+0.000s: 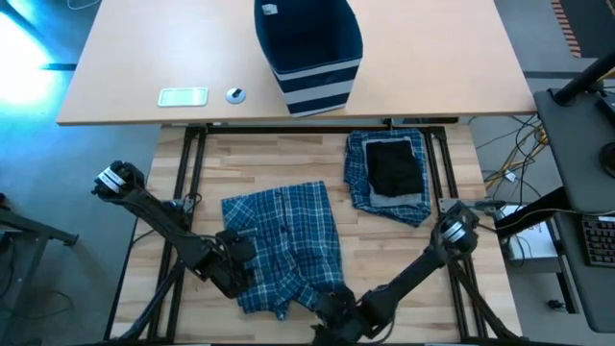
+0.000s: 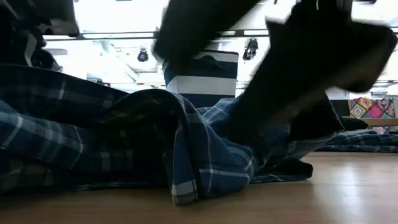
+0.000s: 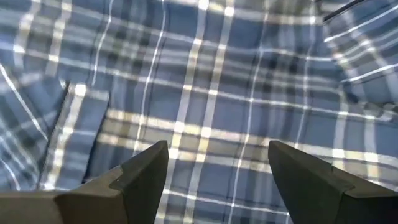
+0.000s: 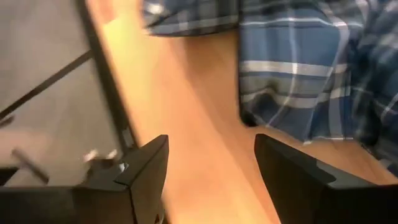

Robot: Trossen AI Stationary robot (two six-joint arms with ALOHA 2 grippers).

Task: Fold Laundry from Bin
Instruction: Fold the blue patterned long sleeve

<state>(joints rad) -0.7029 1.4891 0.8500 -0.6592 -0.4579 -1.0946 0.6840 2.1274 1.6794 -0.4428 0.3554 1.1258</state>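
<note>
We assess the task as partly complete. A stack of folded laundry (image 1: 389,178), plaid under grey and black, lies at the far right of the counter (image 1: 279,168). The plaid garment (image 1: 283,245) lies spread mid-counter, not yet folded. The bin (image 1: 307,48) stands on the desk beyond. The left gripper (image 3: 214,180) hovers over the plaid, fingers wide and empty. The right gripper (image 4: 208,177) sits at the near edge beside the cloth, fingers apart, holding nothing.
</note>
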